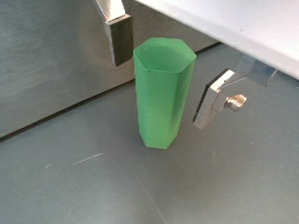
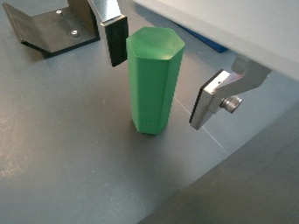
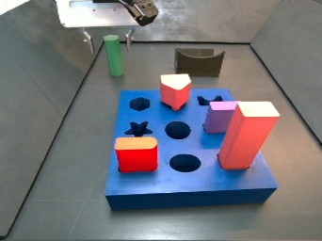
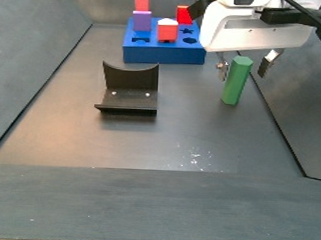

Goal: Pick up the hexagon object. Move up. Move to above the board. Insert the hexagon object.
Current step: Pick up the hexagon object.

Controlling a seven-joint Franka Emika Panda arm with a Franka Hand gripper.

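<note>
A: Wrist views both show the hexagon object [image 2: 156, 80] standing upright on the floor, long axis vertical, between the fingers [image 2: 114, 39] of the gripper [image 2: 162, 70]. We log the jaws apart, pads near but not touching its sides.

B: Agreed. Side view puts the rod at 11 o'clock from the board [image 3: 189, 184], well apart. We judge closing straight in suffices. The fixture [image 2: 49, 28] stands clear.

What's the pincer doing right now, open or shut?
Pincer: open, one finger on each side of the upright green rod, neither touching it, holding nothing.
</note>
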